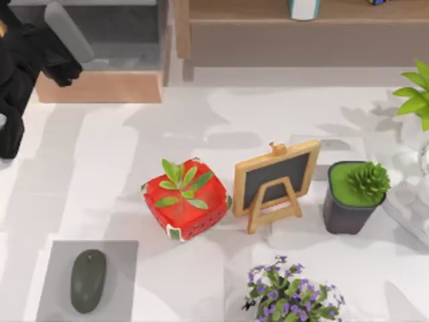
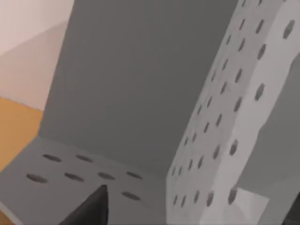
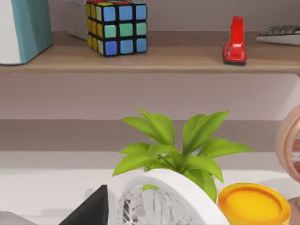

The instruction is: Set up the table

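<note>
left arm (image 1: 27,67): at the table's far-left corner, by the grey perforated shelf unit (image 2: 140,93); fingers cannot tell | right gripper: fingers cannot tell, near white fan (image 3: 164,197) and leafy plant (image 3: 173,145) | table (image 1: 100,168): white, carries strawberry pot (image 1: 186,199), small chalkboard easel (image 1: 276,182), mouse (image 1: 88,280) on grey pad (image 1: 120,258).

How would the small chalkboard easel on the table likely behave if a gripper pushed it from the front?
The easel stands on thin wooden legs with a tall flat board, so it would probably tip backward rather than slide. It looks like light wood, so a gentle nudge might already shift it on the smooth table. The strawberry pot sits close beside it, so a sideways push may bump that.
</note>
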You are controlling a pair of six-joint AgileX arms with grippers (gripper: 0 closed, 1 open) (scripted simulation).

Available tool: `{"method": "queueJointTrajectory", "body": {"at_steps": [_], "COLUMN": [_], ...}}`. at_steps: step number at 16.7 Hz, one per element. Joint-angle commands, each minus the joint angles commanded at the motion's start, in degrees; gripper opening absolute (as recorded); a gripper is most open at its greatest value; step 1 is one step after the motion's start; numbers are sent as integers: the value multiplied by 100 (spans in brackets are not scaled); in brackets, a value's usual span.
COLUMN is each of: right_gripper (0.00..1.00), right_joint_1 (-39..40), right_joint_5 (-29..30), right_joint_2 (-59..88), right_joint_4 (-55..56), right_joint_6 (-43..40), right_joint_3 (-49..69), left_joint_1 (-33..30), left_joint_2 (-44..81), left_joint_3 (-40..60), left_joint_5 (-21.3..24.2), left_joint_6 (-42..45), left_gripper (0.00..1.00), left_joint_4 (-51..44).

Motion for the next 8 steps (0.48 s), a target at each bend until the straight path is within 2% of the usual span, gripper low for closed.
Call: {"method": "queueJointTrajectory", "body": {"at_steps": [4,8], "right_gripper": [100,100], "right_joint_1": [0,0], "right_joint_5": [0,0], "right_joint_2": [0,0], "right_joint_4": [0,0], "right_joint_6": [0,0], "right_joint_3": [0,0], "left_joint_1": [-1620,-2991], "left_joint_2": [-153,97], "left_joint_3": [119,866], "left_joint_5": [-931,-1952], "left_joint_6": [-1295,-2729], "left_gripper": [100,100], "left_joint_4": [-516,-1203]}}
